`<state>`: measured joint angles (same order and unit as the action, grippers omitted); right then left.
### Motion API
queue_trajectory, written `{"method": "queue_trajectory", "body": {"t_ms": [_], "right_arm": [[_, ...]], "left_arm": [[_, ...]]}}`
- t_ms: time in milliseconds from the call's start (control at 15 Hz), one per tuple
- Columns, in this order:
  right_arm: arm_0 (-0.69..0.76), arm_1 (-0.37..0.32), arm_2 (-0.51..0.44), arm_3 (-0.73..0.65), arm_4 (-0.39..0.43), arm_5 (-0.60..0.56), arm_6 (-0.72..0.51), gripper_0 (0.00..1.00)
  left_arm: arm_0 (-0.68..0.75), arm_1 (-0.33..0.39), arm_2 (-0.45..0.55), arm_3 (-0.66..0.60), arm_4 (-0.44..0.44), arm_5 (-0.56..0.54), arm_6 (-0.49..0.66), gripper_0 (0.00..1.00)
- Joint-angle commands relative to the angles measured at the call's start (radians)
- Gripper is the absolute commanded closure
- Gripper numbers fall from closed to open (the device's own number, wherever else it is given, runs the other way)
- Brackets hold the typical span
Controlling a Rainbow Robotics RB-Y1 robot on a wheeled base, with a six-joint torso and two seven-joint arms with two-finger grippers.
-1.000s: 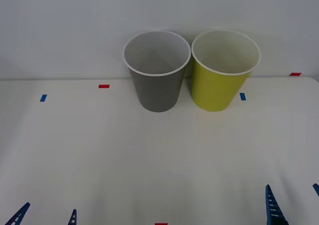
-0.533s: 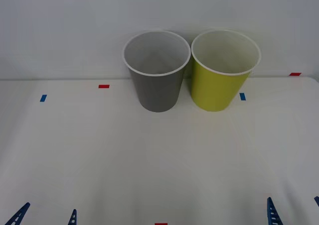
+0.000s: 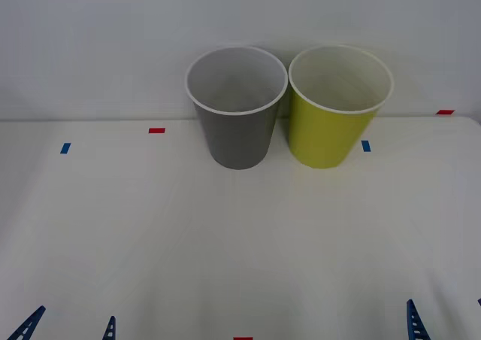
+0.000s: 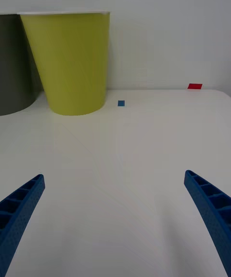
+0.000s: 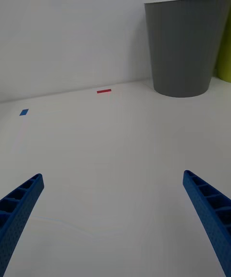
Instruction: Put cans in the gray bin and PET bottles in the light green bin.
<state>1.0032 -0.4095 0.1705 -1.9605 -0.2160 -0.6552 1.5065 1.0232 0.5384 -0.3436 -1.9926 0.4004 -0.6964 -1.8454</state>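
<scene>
You have two tall round plastic bins standing side by side at the far end of the white bench, close to the wall. The gray bin with the white rim is on your left, and the yellow-green bin with the white rim is on your right. They stand just beside each other and look almost touching. From above, the part of each bin's inside that you can see looks bare, but the very bottoms are hard to see. Your left tool sits low at the near edge of the bench on the left, with its two blue ribbed fingers spread wide and nothing between them. Your right tool sits low at the near edge on the right, also spread wide and holding nothing. Small red and blue tape marks are stuck on the bench. There is no can or bottle lying on the bench that you can see here, so I think you are either waiting for a new thing to sort or the sorting is done. If a can comes, you need to pinch it round its middle, lift it higher than the white rim, and let it go over the gray bin. A bottle goes the same way into the yellow-green bin.
</scene>
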Motion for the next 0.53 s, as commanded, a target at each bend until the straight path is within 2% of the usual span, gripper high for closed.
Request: {"method": "queue_trajectory", "body": {"t_ms": [67,533], "right_arm": [[0.0,0.0,0.0,0.0,0.0,0.0,0.0,0.0],[0.0,0.0,0.0,0.0,0.0,0.0,0.0,0.0]], "left_arm": [[0.0,0.0,0.0,0.0,0.0,0.0,0.0,0.0],[0.0,0.0,0.0,0.0,0.0,0.0,0.0,0.0]]}}
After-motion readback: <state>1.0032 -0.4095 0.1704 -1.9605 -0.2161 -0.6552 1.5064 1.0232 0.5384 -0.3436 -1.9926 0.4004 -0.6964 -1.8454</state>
